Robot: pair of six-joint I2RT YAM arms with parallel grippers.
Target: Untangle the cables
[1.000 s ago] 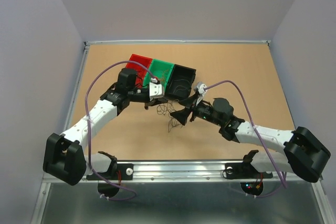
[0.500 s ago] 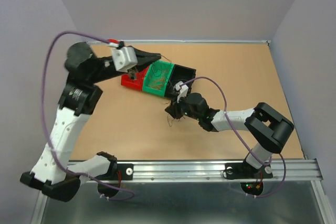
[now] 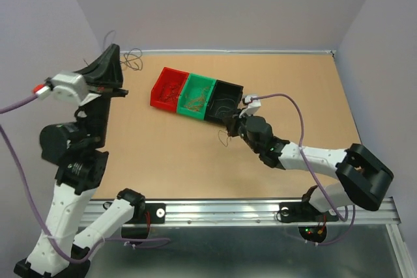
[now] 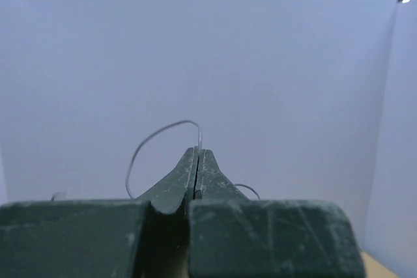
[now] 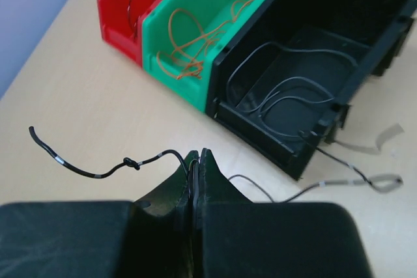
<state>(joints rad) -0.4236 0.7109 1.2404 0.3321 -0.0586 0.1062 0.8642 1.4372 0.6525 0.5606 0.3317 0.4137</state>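
My left gripper (image 3: pixel 116 51) is raised high at the back left, near the wall, and is shut (image 4: pixel 197 152) on one thin dark cable (image 4: pixel 151 140) that loops out past its tips; that cable's curls (image 3: pixel 133 58) show against the wall. My right gripper (image 3: pixel 229 124) is low over the table beside the black bin. It is shut (image 5: pixel 197 154) on a black cable (image 5: pixel 111 170) with a small knot, which trails left across the table. The cable's other part loops out to the right.
Three bins stand in a row at the back: red (image 3: pixel 158 93) with dark cables, green (image 3: pixel 189 89) with orange cables, black (image 3: pixel 236 87) with dark cables. The black bin's corner (image 5: pixel 306 161) is just ahead of my right fingers. The side walls stand close.
My left arm has swung up and to the left, away from the bins, carrying a thin cable. My right gripper has closed on the black cable and moved nearer the black bin.
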